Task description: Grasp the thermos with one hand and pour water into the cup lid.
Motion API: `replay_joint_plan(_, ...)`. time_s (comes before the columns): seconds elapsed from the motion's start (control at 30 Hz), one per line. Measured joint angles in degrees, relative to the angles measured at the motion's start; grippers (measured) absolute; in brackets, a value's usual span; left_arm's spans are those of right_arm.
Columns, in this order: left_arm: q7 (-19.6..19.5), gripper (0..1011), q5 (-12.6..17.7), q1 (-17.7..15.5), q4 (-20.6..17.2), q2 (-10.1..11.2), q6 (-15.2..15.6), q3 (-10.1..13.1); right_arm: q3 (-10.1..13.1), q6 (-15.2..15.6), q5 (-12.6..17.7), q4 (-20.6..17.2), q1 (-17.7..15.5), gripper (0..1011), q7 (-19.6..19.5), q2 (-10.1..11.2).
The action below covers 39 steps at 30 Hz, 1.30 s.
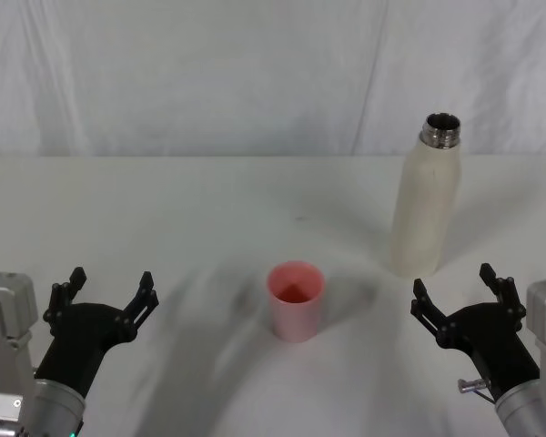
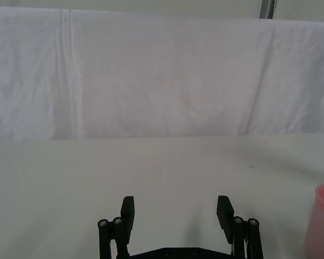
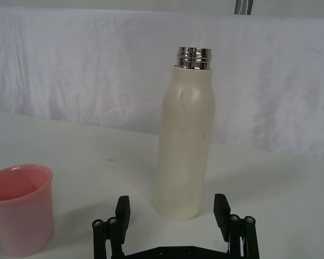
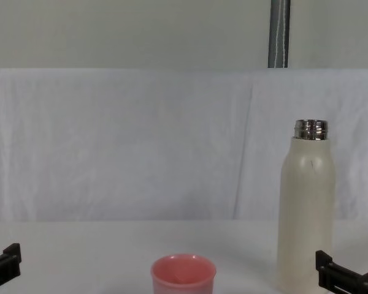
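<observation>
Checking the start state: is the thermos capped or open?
Open: the thermos stands upright with its bare steel neck exposed and a dark mouth.

The thermos (image 1: 426,208) stands right of and behind the cup lid (image 1: 296,300).

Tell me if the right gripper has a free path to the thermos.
Probably yes. The right gripper is open, and the thermos stands upright just ahead of it with bare table between. The cup lid sits off to its left, out of the way.
</observation>
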Motion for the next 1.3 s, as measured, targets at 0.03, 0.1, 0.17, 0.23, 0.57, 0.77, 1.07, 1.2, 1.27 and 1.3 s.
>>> replay_joint_plan(0.03, 0.0, 1001, 0.0, 0.0, 0.0, 0.0, 0.0, 0.0, 0.0, 0.0, 0.0, 0.0, 0.0, 1001, 0.0, 0.0)
replay_joint_plan(0.1, 0.0, 1001, 0.0, 0.0, 0.0, 0.0, 0.0, 0.0, 0.0, 0.0, 0.0, 0.0, 0.0, 1001, 0.0, 0.0)
replay_joint_plan(0.17, 0.0, 1001, 0.0, 0.0, 0.0, 0.0, 0.0, 0.0, 0.0, 0.0, 0.0, 0.0, 0.0, 1002, 0.0, 0.0)
replay_joint_plan(0.23, 0.0, 1001, 0.0, 0.0, 0.0, 0.0, 0.0, 0.0, 0.0, 0.0, 0.0, 0.0, 0.0, 1002, 0.0, 0.0)
replay_joint_plan(0.57, 0.0, 1001, 0.0, 0.0, 0.0, 0.0, 0.0, 0.0, 0.0, 0.0, 0.0, 0.0, 0.0, 1001, 0.0, 0.0)
replay_joint_plan(0.77, 0.0, 1001, 0.0, 0.0, 0.0, 0.0, 0.0, 0.0, 0.0, 0.0, 0.0, 0.0, 0.0, 1002, 0.0, 0.0)
replay_joint_plan(1.07, 0.0, 1001, 0.0, 0.0, 0.0, 0.0, 0.0, 0.0, 0.0, 0.0, 0.0, 0.0, 0.0, 1002, 0.0, 0.0)
replay_joint_plan(1.2, 0.0, 1001, 0.0, 0.0, 0.0, 0.0, 0.0, 0.0, 0.28, -0.02, 0.01, 0.0, -0.04, 1001, 0.43, -0.17)
replay_joint_plan(1.27, 0.0, 1001, 0.0, 0.0, 0.0, 0.0, 0.0, 0.0, 0.7, -0.02, 0.05, -0.01, -0.14, 1001, 1.05, -0.39)
replay_joint_plan(1.3, 0.0, 1001, 0.0, 0.0, 0.0, 0.0, 0.0, 0.0, 0.7, -0.02, 0.05, -0.01, -0.14, 1001, 1.05, -0.39)
